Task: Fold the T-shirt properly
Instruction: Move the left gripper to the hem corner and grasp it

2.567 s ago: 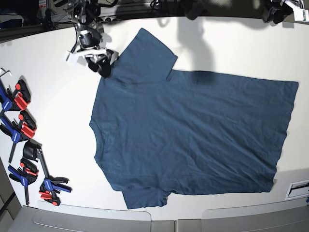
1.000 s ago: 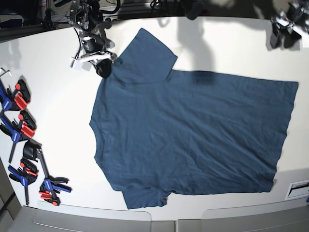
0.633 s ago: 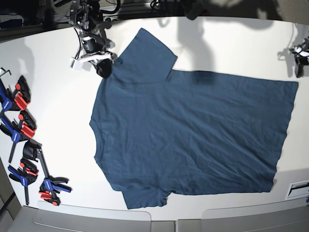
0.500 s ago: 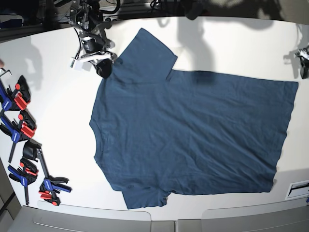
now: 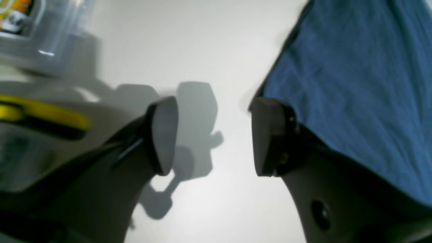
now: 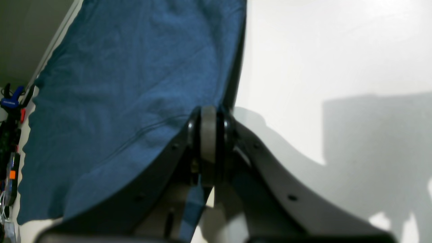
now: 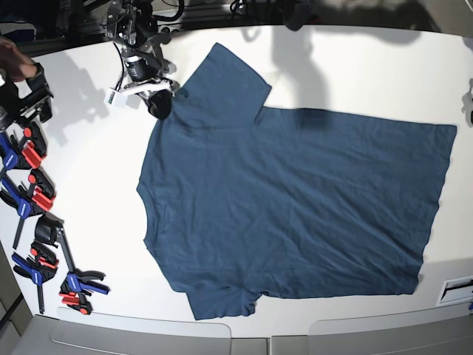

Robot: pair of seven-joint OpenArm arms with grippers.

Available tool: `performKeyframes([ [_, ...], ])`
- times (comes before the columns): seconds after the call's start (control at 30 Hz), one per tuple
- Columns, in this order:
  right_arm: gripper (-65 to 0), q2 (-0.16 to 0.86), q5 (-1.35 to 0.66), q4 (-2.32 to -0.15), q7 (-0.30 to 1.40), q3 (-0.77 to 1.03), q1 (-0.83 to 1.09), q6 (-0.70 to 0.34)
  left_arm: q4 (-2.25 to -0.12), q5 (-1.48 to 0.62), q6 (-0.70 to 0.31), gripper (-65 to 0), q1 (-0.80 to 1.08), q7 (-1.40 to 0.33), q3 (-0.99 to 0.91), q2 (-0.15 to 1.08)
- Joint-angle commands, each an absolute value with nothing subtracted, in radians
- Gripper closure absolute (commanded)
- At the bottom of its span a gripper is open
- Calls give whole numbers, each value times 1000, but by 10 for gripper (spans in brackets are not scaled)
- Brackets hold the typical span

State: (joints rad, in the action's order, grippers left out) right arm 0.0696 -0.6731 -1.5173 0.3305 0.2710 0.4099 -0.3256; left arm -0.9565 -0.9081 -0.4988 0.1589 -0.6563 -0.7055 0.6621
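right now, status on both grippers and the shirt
Right gripper shut on dark navy cotton T-shirt at shoulder. Left gripper open, empty, beside hem. Shirt flat, unfolded. Nothing in the way.

No text, label, brand or number can be read in any view; printed marks in the upper left are blurred.

left tool (image 5: 214, 135) moved off toward the table edge, hand (image 7: 13, 58) entered beside clamps (image 7: 29, 174)

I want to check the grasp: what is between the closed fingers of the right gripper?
In the right wrist view, the right gripper is shut on the edge of the T-shirt, near its shoulder. The pinched fabric itself is hidden between the pads, so its thickness cannot be seen.
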Motion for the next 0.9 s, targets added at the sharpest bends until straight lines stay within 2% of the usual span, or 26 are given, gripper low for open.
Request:
performKeyframes([
  [0.0, 0, 75, -679, -1529, 318, 274, 408, -341, -944, -929, -508, -322, 134, -646, -712, 696],
  [0.13, 0, 75, -679, -1529, 323, 274, 408, -341, -868, -948, -509, -322, 73, -665, -687, 696],
  [0.47, 0, 75, -649, -1529, 322, 274, 408, -340, -848, -903, -509, -322, -14, -667, -454, 684],
  [0.87, 0, 75, -650, -1529, 323, 274, 408, -341, -848, -891, -509, -322, -17, -811, -437, 674],
])
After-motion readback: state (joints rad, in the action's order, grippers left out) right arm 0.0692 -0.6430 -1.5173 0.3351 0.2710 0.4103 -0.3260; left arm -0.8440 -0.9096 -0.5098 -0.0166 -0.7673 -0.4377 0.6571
